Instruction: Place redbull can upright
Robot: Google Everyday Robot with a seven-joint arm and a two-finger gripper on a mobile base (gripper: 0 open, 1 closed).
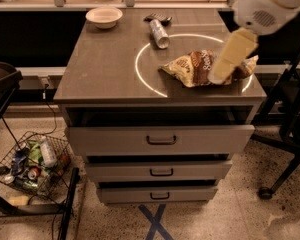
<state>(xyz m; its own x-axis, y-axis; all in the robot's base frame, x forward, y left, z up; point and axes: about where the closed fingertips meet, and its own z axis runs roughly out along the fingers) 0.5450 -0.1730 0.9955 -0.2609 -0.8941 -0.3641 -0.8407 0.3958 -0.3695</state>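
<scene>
Slanting down over chip bag (194,67), gripper (219,75), w/ redbull can (159,33) lying apart.

Views: one camera, so I work from a single angle.
Vantage: in front of the drawer cabinet (160,140), above its tabletop (105,69), tilted down.
Facing: toward the cabinet's far edge.
Nearness: mid-range; the whole tabletop, three drawer fronts, the floor and the wire basket (36,160) all fit.
Gripper (219,73): enters from the upper right, overlapping the chip bag (190,66).
</scene>
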